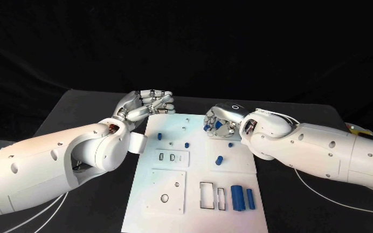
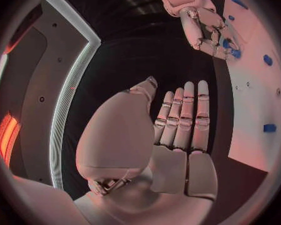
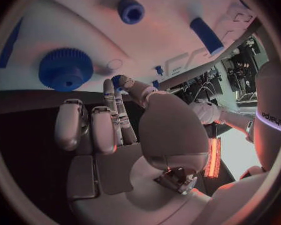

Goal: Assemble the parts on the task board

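The white task board (image 1: 167, 184) lies in the middle of the table, also seen in the left wrist view (image 2: 250, 110). My right hand (image 1: 223, 120) hovers over the board's far right corner. Its thumb and a finger pinch a small blue part (image 3: 118, 79). A large blue gear (image 3: 65, 68) lies on the board just beside those fingers. My left hand (image 1: 151, 103) sits at the board's far left corner with its fingers (image 2: 185, 117) side by side and nothing in it. Two blue bars (image 1: 243, 198) lie at the near right of the board.
Blue pegs (image 1: 159, 135) (image 1: 186, 145) (image 1: 230, 145) stand on the board's far half and a short blue cylinder (image 1: 219, 160) lies mid-board. Rectangular slots (image 1: 208, 195) and a round hole (image 1: 165, 197) sit in the near half. White cables (image 1: 326, 198) trail over the black table.
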Controlling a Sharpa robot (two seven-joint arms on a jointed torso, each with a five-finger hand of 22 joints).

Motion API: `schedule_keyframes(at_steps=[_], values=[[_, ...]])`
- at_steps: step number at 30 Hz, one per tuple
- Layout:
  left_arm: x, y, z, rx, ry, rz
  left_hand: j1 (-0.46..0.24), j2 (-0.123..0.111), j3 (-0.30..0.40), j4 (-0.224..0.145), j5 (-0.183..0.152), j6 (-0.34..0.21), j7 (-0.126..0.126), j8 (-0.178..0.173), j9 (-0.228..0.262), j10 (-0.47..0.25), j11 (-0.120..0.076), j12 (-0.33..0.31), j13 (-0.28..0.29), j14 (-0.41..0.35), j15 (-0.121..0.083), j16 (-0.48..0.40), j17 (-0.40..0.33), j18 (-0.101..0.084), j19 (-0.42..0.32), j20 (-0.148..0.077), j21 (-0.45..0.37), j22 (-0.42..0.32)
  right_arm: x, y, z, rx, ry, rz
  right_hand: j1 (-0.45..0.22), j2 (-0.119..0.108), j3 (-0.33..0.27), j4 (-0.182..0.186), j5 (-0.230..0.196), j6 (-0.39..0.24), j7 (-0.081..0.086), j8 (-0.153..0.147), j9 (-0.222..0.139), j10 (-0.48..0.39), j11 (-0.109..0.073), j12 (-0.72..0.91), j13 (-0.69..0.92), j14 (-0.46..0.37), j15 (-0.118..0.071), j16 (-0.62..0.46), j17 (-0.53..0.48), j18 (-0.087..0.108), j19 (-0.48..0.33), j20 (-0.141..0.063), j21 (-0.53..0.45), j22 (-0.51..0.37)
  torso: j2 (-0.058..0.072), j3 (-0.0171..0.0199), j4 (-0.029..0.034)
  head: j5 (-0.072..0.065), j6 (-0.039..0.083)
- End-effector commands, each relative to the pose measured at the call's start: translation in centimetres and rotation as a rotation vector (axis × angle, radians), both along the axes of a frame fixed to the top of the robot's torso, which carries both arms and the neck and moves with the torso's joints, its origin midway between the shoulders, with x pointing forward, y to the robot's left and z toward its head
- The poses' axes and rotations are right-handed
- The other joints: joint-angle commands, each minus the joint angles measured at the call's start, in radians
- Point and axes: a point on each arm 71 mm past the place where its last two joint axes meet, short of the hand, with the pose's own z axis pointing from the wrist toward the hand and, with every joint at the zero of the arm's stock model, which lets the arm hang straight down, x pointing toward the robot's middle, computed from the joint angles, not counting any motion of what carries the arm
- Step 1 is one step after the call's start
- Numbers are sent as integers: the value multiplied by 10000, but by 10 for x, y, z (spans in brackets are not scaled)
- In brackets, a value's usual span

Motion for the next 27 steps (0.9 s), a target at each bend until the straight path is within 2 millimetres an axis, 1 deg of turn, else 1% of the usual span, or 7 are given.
schedule_keyframes(at_steps=[1,8,12,18,21,24,27], values=[[0,-1,1,-53,-19,-168,-14,-57,-32,-24,26,-93,270,-66,-13,-21,52,-44,-8,17,59,-41,16,122,-10,42,-13,-17,2,3,8,532,-529,-369,149,181,42,-3,32,93,-71,307,495,25,11,10,13,355,-55,57,17,-120,29,-49,51,17,11,-7,2,19,41],[0,-1,1,-59,-25,-180,-19,-56,-32,-25,25,-108,277,-75,-17,-36,61,-59,-8,0,68,-55,22,119,-18,46,-17,-22,10,9,13,924,-828,-673,73,136,47,38,23,2,-51,315,560,-18,32,-45,11,357,-41,75,23,-129,43,-47,72,61,40,-12,22,8,59],[0,-2,2,-74,-27,-216,-21,-56,-33,-24,25,-110,279,-76,-18,-38,63,-62,-8,-5,71,-58,23,118,-21,47,-19,-23,14,18,14,1126,-918,-689,42,116,48,56,20,-36,-43,317,587,-36,42,-68,10,356,-34,78,14,-134,52,-43,84,85,60,-11,29,14,71],[0,-4,2,-96,-38,-265,-23,-55,-33,-23,25,-112,280,-78,-18,-40,64,-64,-8,-8,72,-61,23,117,-23,48,-20,-24,14,32,15,1282,-923,-506,0,98,42,86,7,-68,-37,324,618,-44,49,-86,12,354,-26,83,10,-134,50,-38,85,91,87,-51,72,-2,55],[0,-4,2,-103,-42,-279,-23,-55,-33,-23,25,-112,280,-78,-18,-40,64,-64,-8,-8,72,-61,23,117,-23,48,-20,-24,15,36,14,1298,-908,-448,-3,93,41,87,7,-73,-37,325,622,-46,49,-89,12,356,-25,88,19,-131,41,-37,78,77,98,-65,94,-4,54],[0,-5,2,-109,-47,-294,-23,-55,-33,-23,25,-112,280,-78,-18,-40,64,-64,-8,-8,72,-61,23,117,-23,48,-20,-24,16,40,13,1291,-890,-416,-3,93,41,87,7,-73,-37,325,622,-46,49,-89,12,356,-25,88,19,-131,41,-37,78,77,94,-62,90,13,51],[0,-5,3,-113,-49,-306,-28,-52,-33,-22,25,-117,283,-81,-20,-43,68,-72,-7,-21,77,-71,27,116,-30,51,-25,-28,16,43,12,1274,-857,-409,-13,76,39,90,4,-88,-36,327,635,-54,51,-98,12,355,-23,88,12,-128,30,-35,69,63,97,-69,94,36,40]])
